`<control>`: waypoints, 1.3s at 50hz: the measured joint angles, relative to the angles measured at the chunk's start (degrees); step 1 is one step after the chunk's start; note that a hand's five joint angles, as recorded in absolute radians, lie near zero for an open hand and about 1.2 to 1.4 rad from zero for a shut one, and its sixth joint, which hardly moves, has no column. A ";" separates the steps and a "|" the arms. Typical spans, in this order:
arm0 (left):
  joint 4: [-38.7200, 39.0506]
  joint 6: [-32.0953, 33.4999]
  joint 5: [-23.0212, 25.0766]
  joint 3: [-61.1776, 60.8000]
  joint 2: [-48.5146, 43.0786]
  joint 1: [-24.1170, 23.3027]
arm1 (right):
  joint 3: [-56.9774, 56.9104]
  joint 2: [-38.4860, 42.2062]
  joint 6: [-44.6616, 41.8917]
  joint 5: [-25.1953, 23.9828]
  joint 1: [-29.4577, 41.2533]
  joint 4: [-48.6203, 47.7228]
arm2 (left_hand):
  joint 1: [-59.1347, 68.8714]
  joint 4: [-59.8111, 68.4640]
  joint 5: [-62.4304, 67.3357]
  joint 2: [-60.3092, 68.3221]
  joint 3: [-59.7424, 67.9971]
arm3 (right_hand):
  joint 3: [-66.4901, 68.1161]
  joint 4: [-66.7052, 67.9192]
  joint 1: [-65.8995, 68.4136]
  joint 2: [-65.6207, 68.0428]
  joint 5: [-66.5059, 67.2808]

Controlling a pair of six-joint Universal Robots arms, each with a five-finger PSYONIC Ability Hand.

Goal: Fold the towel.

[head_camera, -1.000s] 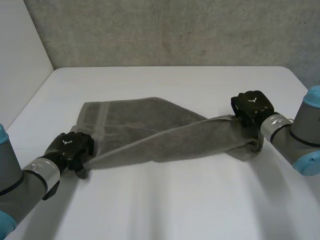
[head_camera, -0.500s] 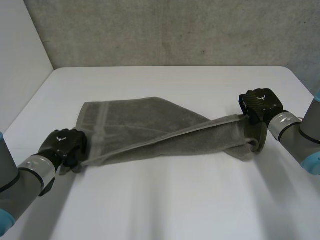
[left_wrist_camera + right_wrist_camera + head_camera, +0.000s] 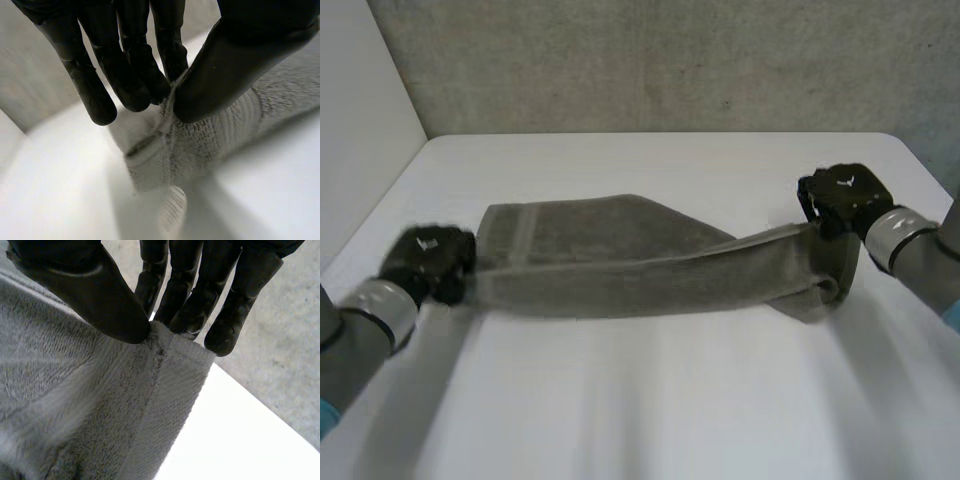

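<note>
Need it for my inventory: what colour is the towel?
Plain brownish-grey towel, clearest in the head view.

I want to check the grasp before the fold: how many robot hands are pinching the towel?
2. The left robot hand pinches the towel at its left end. The right robot hand pinches it at its right end. Both pinch it between thumb and fingers.

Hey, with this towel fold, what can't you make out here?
Head view: how the left hand and right hand pinch the towel, hidden behind the hands' own backs.
Head view: the towel's layers beneath its lifted front edge, covered by that edge.
Left wrist view: the towel beyond the pinched corner, cut off at the edge.
Right wrist view: the table under the hanging towel, covered by cloth.
</note>
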 measured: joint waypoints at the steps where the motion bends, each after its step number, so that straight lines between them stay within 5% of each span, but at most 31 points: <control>1: -0.04 -0.14 -0.12 1.03 1.40 0.22 | -0.54 -1.20 0.04 -0.64 0.02 1.56 | 0.00 0.00 0.00 0.00 0.00 | 0.00 0.00 0.00 0.00 0.00; 14: -4.61 -10.06 -0.21 19.45 15.66 0.21 | -13.49 -16.21 2.49 -6.08 -2.67 20.59 | 0.00 0.01 0.10 0.26 0.25 | 0.02 0.00 0.00 0.23 0.00; 24: -9.81 -15.19 0.46 27.38 13.56 0.05 | -19.81 -18.33 2.12 -6.43 -4.75 25.98 | 0.00 0.03 0.16 0.28 0.27 | 0.07 0.00 0.00 0.25 0.00; 40: -9.68 -14.72 -0.07 42.77 -14.29 -1.67 | -36.96 3.46 -2.95 -5.36 -0.39 25.51 | 0.00 0.04 0.24 0.28 0.27 | 0.12 0.00 0.00 0.25 0.00; 54: -5.62 -15.45 -5.90 86.60 -27.12 -4.76 | -78.89 19.96 3.34 3.93 2.39 16.71 | 0.01 0.24 0.35 0.28 0.31 | 0.23 0.00 0.00 0.57 0.00; 61: -1.41 -17.10 -8.03 90.48 -26.85 -5.09 | -79.46 18.61 10.84 2.20 2.28 12.43 | 0.01 0.25 0.43 0.47 0.48 | 0.23 0.00 0.00 0.60 0.00; 65: -0.84 -17.83 -7.00 83.49 -26.21 -5.02 | -74.29 17.16 12.22 -2.86 2.17 14.36 | 0.01 0.26 0.47 0.52 0.49 | 0.23 0.00 0.01 0.60 0.00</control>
